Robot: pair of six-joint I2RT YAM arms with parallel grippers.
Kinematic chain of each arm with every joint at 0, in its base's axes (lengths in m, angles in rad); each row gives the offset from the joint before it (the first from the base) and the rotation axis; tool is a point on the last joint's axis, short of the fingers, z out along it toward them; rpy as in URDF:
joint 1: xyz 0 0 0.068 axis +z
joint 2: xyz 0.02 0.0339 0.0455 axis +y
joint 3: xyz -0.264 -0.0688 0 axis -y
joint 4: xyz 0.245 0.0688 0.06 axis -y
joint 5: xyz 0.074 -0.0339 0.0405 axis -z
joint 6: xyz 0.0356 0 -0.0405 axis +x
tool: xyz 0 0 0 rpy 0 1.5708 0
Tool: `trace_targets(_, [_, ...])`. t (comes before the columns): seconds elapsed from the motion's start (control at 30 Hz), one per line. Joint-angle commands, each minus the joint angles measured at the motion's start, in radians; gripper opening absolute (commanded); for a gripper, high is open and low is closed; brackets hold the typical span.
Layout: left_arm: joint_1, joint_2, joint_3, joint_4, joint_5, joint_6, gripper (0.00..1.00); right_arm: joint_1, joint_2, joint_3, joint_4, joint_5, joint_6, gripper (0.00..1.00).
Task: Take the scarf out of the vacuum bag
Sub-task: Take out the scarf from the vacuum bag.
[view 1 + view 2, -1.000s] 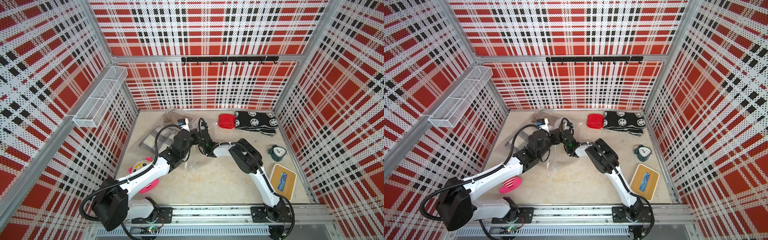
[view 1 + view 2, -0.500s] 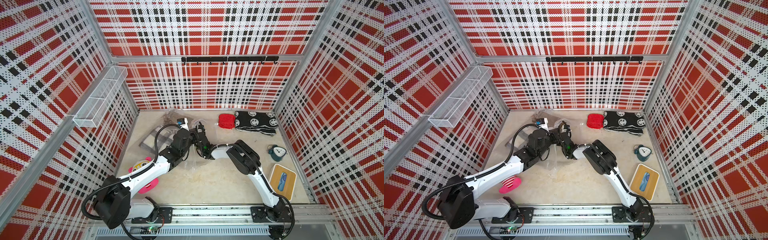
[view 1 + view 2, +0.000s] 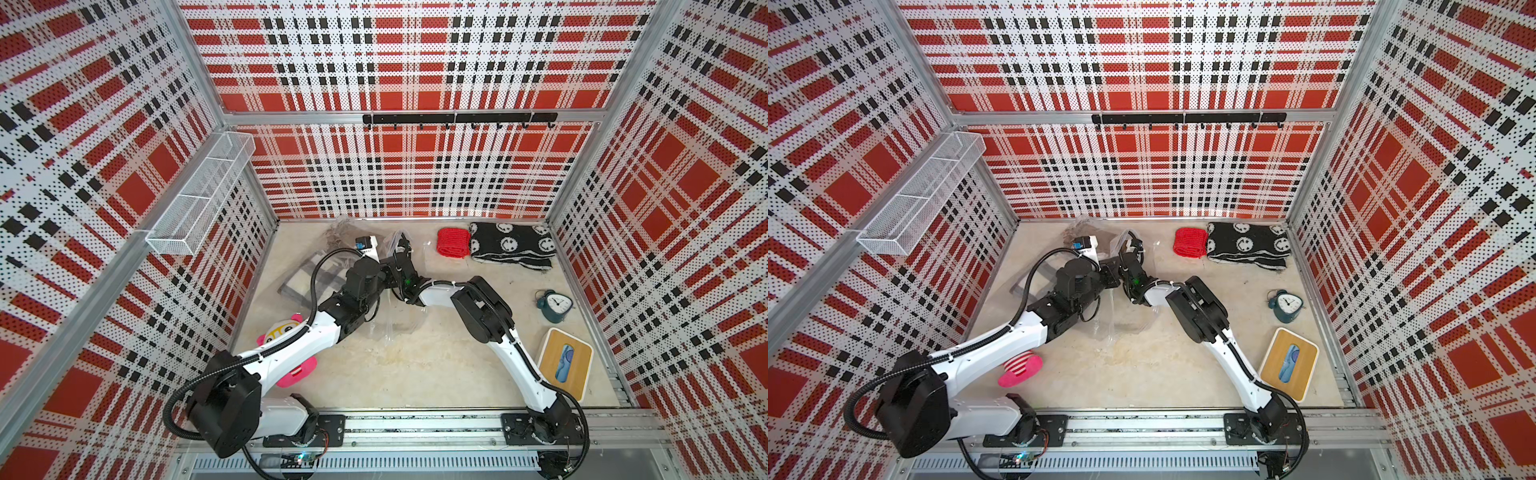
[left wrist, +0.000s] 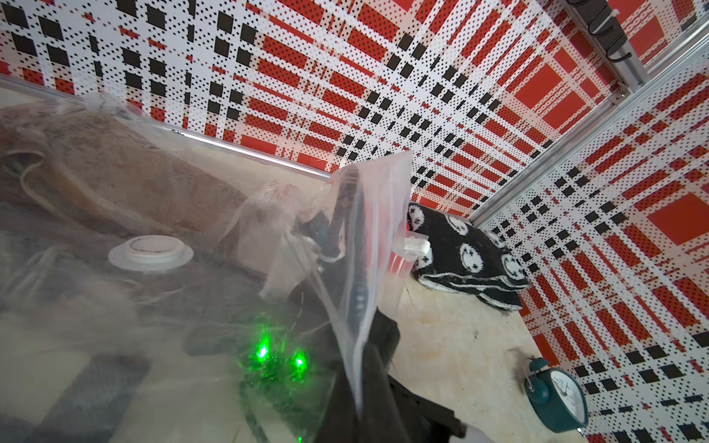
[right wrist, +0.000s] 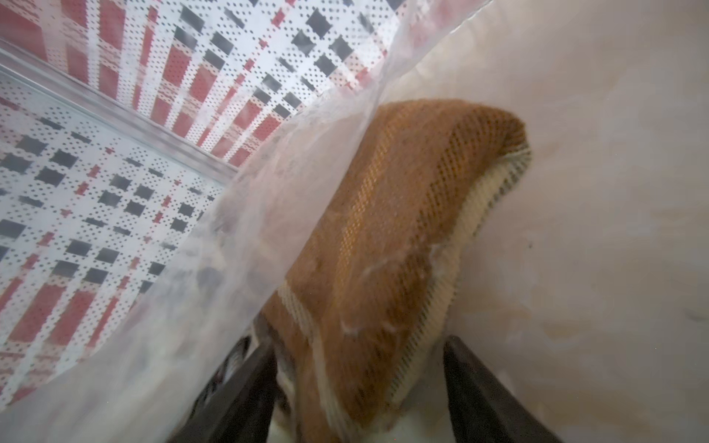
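Observation:
The vacuum bag (image 3: 397, 326) is crinkled clear plastic at the table's back left, with a round white valve cap (image 4: 150, 249) on its face. Inside lies the scarf (image 5: 403, 214), brown knit with a cream edge, also dimly visible in a top view (image 3: 340, 230). My left gripper (image 4: 362, 364) is shut on a lifted flap of the bag's film (image 4: 368, 214). My right gripper (image 5: 356, 383) reaches inside the bag and is open. Its dark fingers (image 5: 479, 383) stand on either side of the scarf's near end, with a gap at one side. In both top views the two grippers meet (image 3: 399, 253) (image 3: 1129, 253).
A red knit piece (image 3: 453, 242) and a black smiley-face cloth (image 3: 511, 245) lie at the back right. A teal alarm clock (image 3: 555, 305) and a wooden tray (image 3: 565, 363) sit along the right side. A pink toy (image 3: 286, 336) is under my left arm, and a wire basket (image 3: 199, 199) hangs on the left wall.
My right arm has edged slightly toward the back of the table, keeping its gripper in the bag's mouth. My left gripper has stayed shut on the film in about the same place.

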Motion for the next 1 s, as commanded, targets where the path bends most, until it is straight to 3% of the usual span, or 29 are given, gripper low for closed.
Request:
trace_targets(0.0, [-0.009, -0.030, -0.005, 0.015, 0.029, -0.003, 0.00, -0.003, 0.059, 0.077, -0.064, 0.014, 0.024, 0.67])
trace_targets(0.1, [-0.011, -0.030, -0.007, 0.017, 0.035, -0.003, 0.00, -0.003, 0.097, 0.138, -0.073, 0.002, 0.033, 0.57])
trace_targets(0.33, [-0.010, -0.035, -0.013, 0.014, 0.019, -0.001, 0.00, -0.006, 0.099, 0.186, -0.075, -0.031, 0.020, 0.01])
trace_targets(0.97, [0.035, 0.032, -0.011, 0.018, -0.062, 0.015, 0.00, 0.024, -0.185, -0.266, 0.129, 0.006, -0.027, 0.00])
